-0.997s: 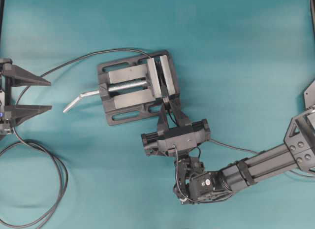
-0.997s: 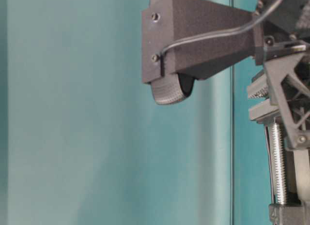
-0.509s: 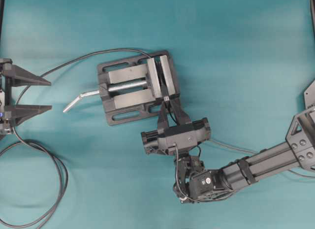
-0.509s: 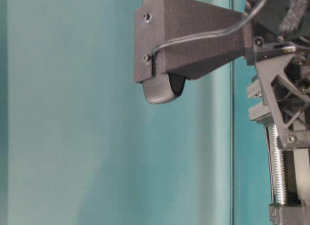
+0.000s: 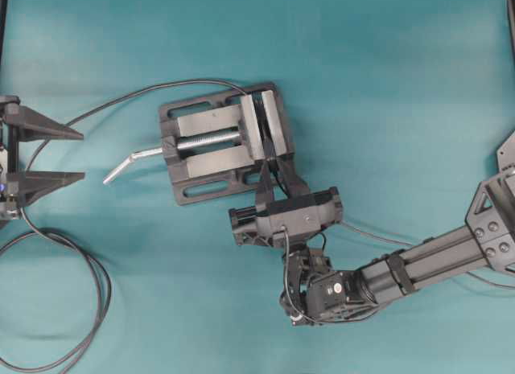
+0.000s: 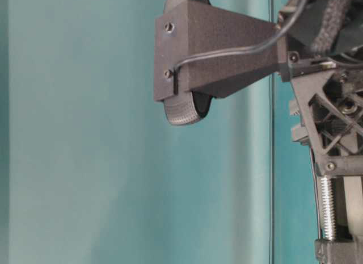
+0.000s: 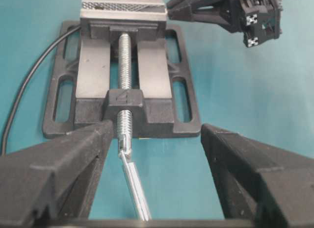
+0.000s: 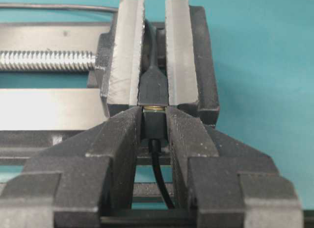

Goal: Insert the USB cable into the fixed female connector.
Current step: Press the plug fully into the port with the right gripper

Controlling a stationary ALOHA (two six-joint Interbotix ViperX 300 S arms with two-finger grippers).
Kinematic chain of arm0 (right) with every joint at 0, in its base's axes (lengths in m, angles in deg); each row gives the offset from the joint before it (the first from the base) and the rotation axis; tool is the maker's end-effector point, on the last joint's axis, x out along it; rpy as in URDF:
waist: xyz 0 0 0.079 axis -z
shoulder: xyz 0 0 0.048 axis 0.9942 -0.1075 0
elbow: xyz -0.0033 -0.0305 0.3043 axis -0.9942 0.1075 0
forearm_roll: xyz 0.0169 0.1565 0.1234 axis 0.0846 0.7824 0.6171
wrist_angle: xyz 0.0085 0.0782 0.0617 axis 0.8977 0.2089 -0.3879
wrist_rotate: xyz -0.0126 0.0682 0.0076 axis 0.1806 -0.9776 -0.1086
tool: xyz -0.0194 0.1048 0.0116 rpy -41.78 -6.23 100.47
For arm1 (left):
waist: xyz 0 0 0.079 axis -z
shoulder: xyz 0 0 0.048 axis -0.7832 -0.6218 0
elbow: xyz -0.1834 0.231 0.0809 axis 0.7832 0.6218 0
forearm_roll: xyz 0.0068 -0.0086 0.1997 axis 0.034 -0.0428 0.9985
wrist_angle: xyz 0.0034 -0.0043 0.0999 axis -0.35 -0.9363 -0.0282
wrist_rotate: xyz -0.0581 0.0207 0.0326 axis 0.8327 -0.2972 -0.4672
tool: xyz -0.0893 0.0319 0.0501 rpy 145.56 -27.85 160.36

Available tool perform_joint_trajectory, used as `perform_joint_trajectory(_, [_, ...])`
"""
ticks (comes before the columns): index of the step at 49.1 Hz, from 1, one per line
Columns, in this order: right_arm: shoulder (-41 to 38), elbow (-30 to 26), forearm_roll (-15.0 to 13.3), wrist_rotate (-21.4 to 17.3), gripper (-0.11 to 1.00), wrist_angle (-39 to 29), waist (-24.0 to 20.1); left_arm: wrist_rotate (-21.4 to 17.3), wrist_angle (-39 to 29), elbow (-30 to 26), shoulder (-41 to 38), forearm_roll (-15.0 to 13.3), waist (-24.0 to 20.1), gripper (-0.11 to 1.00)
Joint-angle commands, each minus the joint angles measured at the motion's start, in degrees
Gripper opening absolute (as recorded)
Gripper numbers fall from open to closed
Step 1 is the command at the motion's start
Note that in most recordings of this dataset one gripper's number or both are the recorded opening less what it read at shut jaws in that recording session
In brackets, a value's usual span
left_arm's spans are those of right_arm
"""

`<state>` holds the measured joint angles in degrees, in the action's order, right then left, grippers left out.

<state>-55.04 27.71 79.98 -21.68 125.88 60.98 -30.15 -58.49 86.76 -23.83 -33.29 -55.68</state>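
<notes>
In the right wrist view my right gripper (image 8: 153,114) is shut on the small black plug of the USB cable (image 8: 153,124), and its thin cable (image 8: 159,171) trails back between the fingers. The plug's end meets the fixed female connector (image 8: 153,86), which is clamped between the vise's grey jaws. Only a thin strip of metal tip shows between plug and connector. Overhead, the right gripper (image 5: 270,163) points at the vise (image 5: 211,166) from below. My left gripper (image 5: 80,155) hangs open at the far left, holding nothing.
The vise's silver screw handle (image 5: 129,162) sticks out toward the left gripper (image 7: 157,130). A long dark cable (image 5: 88,289) runs from the vise's far side and loops at the lower left. The right arm (image 5: 426,257) crosses the lower right.
The right gripper has crept a little toward the vise with the plug in it. The left gripper has not moved.
</notes>
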Motion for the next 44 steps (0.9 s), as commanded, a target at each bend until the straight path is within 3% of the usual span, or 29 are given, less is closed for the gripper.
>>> perform_joint_trajectory(1, [2.0, -0.4, -1.2, -0.1, 0.2, 0.3, 3.5, -0.9, 0.5, -1.1, -0.2, 0.1, 0.2, 0.88])
perform_joint_trajectory(25, [1.1, 0.6, -3.4, -0.4, 0.2, -0.4, 6.4, -0.9, 0.5, -1.1, -0.2, 0.2, 0.1, 0.88])
perform_joint_trajectory(44, [1.1, 0.8, -3.5, -0.4, 0.2, -1.1, 7.5, -0.8, 0.5, -1.1, -0.2, 0.2, 0.1, 0.88])
